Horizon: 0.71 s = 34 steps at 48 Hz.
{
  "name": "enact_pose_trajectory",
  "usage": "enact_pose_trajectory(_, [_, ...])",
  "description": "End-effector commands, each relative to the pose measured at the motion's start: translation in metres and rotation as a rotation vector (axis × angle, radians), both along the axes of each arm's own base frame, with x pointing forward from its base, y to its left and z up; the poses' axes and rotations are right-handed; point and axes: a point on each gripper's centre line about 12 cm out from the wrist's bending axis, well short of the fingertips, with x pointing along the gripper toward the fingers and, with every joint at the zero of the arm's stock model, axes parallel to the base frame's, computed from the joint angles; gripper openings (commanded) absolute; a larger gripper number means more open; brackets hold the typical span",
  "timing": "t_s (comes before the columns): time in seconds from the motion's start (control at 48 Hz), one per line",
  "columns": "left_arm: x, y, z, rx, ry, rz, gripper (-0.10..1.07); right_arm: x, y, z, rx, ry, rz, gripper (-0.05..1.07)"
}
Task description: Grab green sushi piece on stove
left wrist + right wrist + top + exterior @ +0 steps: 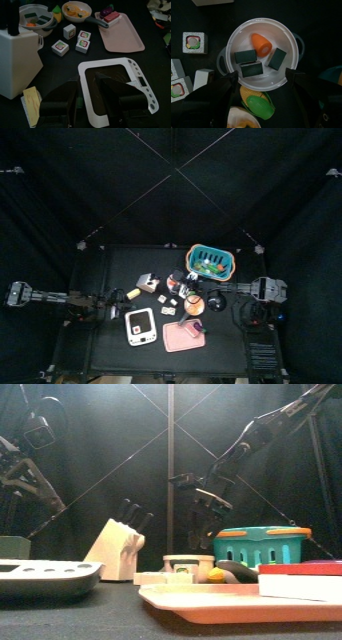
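The left gripper (95, 98) hangs over the near side of the stove (138, 75) with its jaws set wide apart and nothing between them. The stove's long axis runs across the jaws' line of reach, and its dark top shows under and beyond them. One sushi piece can be seen on that top. Among the other sushi pieces (81, 45) in view are four small white cubes with coloured faces, standing on the table just past the stove's far side, ahead of the jaws and a little toward the block (17, 60) side. Several show green, and the one nearest the stove's far corner looks the greenest, though that is hard to settle. Being cubes, they have no long axis to line up on. The right gripper (261, 92), jaws also spread and empty, hovers above a white pot (244, 27) holding a carrot and dark green blocks, with the cubes off to one side of it. Judged from this, the left arm is better placed, since the cubes lie directly along its line of reach. It is pitched forward and down, wrist rolled somewhat, so a short push ahead past the stove and a drop would bring the open jaws around a cube.
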Motion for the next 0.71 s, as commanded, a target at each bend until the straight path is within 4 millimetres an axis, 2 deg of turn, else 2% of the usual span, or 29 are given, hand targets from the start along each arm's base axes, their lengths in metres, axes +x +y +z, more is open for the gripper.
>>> enact_pose_trajectory(0.0, [0.002,0.0,0.003,-0.002,-0.012,-0.001,0.73,0.001,0.004,0.025,-0.02,-0.069,0.015,1.03])
enact_pose_trajectory(0.167, [0.004,-0.002,0.007,-0.005,-0.029,-0.015,0.74,0.001,0.026,0.047,-0.023,-0.129,0.064,1.03])
enact_pose_trajectory(0.292, [0.008,-0.019,0.015,-0.015,-0.053,-0.095,0.74,-0.001,0.046,0.056,-0.019,-0.196,0.124,1.03])
enact_pose_trajectory(0.396, [0.013,-0.03,0.025,-0.018,-0.062,-0.138,0.75,-0.004,0.061,0.054,-0.01,-0.26,0.187,1.03])
enact_pose_trajectory(0.542, [0.019,-0.041,0.032,-0.052,0.005,-0.135,0.75,-0.016,0.069,0.047,0.017,-0.334,0.22,1.03])
enact_pose_trajectory(0.688, [0.023,-0.055,0.038,-0.09,0.17,-0.099,0.75,-0.028,0.076,0.046,0.056,-0.408,0.225,1.03])
